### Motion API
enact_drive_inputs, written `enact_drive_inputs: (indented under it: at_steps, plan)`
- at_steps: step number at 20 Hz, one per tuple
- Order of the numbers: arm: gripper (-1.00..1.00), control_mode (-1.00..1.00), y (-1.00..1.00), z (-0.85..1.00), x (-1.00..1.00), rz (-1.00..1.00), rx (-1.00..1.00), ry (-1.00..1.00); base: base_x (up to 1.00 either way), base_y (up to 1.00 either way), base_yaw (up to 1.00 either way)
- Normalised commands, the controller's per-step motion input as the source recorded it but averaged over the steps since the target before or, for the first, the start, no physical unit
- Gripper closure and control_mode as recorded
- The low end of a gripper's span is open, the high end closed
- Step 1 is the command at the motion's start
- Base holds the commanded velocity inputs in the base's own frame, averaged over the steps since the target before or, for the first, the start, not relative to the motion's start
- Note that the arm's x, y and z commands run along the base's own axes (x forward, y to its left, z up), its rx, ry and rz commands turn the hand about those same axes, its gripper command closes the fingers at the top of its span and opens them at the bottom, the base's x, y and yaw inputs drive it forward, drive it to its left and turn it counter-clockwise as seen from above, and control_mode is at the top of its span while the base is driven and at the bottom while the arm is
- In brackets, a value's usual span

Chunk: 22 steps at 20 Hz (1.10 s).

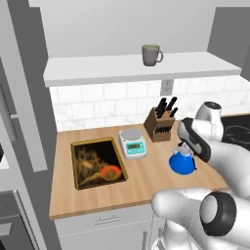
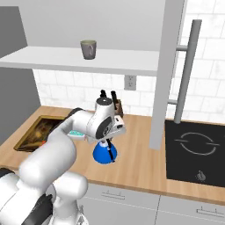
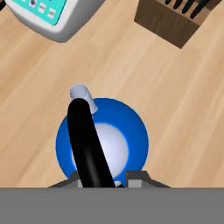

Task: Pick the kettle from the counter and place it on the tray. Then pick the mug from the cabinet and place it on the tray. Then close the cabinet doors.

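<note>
The blue kettle (image 1: 183, 165) (image 2: 103, 154) (image 3: 127, 131) stands on the wooden counter (image 1: 146, 180), right of the scale. My gripper (image 1: 187, 149) (image 2: 109, 143) (image 3: 103, 178) comes down on it from above, and its finger tips sit open on either side of the black arched handle (image 3: 87, 140), not yet shut on it. At the counter's left lies the dark patterned tray (image 1: 90, 156) (image 2: 37, 132). The grey-beige mug (image 1: 151, 54) (image 2: 88, 49) rests on the white shelf (image 1: 122, 68) of the open cabinet. Both doors (image 1: 27, 83) (image 2: 169, 66) stand swung out.
A small white scale (image 1: 133, 143) (image 3: 43, 13) sits between tray and kettle. A wooden knife block (image 1: 160, 124) (image 3: 170, 19) stands just behind the kettle. The black stovetop (image 2: 195, 151) lies to the right, under the right door's bar handle (image 2: 186, 70).
</note>
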Motion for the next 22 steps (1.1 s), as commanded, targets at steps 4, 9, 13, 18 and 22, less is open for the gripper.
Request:
enact_drive_inputs:
  at_steps: [4, 9, 13, 18, 22]
  plan:
    - [1.0, -1.0, 0.5, 0.44, -0.5, 0.1, 0.0, 0.0, 0.0, 0.0, 0.0]
    - [1.0, -1.0, 0.88, 0.15, -0.35, 0.04, 0.0, -0.07, 0.0, 0.0, 0.0]
    - [1.0, -1.0, 0.98, 0.13, -0.04, 0.04, -0.01, -0.26, 0.0, 0.0, 0.0]
    - [1.0, -1.0, 0.94, 0.22, 0.05, 0.09, -0.01, -0.16, 0.0, 0.0, 0.0]
    - [1.0, -1.0, 0.98, 0.12, 0.15, 0.03, 0.0, -0.01, 0.0, 0.0, 0.0]
